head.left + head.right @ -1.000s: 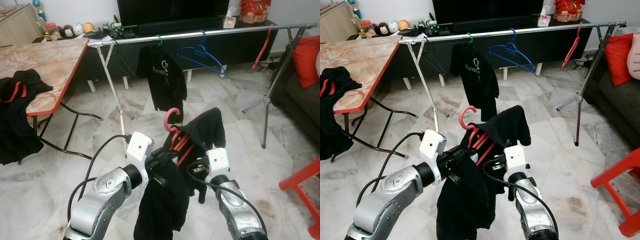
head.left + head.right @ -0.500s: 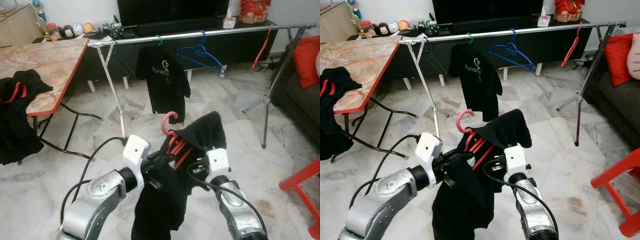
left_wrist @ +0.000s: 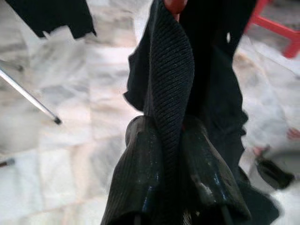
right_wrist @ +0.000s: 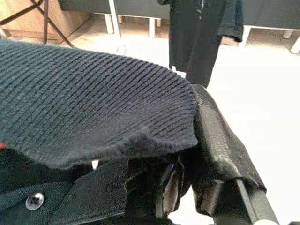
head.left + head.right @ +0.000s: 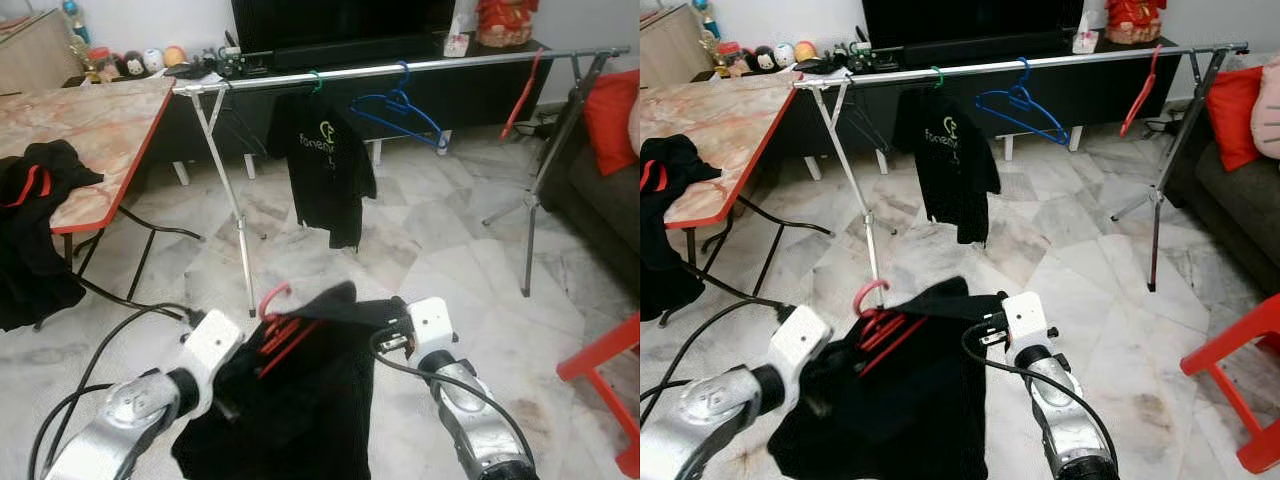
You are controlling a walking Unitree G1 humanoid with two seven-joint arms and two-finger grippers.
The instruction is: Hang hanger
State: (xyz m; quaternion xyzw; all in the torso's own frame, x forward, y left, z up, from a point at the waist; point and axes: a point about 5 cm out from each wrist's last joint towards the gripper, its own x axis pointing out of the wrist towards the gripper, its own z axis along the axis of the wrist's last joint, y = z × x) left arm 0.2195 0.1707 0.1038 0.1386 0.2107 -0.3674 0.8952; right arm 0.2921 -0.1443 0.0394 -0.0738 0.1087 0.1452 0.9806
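A red hanger (image 5: 274, 318) carries a black garment (image 5: 300, 410), held low in front of me and spread nearly flat between both arms. My left gripper (image 3: 165, 140) is shut on a ribbed fold of the garment, with a bit of red hanger just beyond its fingers. My right gripper (image 5: 388, 338) is shut on the garment's other shoulder; ribbed cloth drapes over its fingers (image 4: 218, 143). The metal clothes rail (image 5: 420, 66) stands further ahead. It holds a black T-shirt (image 5: 326, 165) on a green hook, a blue hanger (image 5: 400, 108) and a red hanger (image 5: 522, 95).
A marble-topped table (image 5: 90, 125) with black clothes (image 5: 30, 225) draped over its edge stands to the left. A red chair (image 5: 600, 362) is at the lower right, a sofa with a red cushion (image 5: 612, 108) at the right. A dark TV cabinet (image 5: 470, 85) runs behind the rail.
The left arm has dropped and swung out to the left. The hanger and garment went from upright and bunched to low and spread almost flat.
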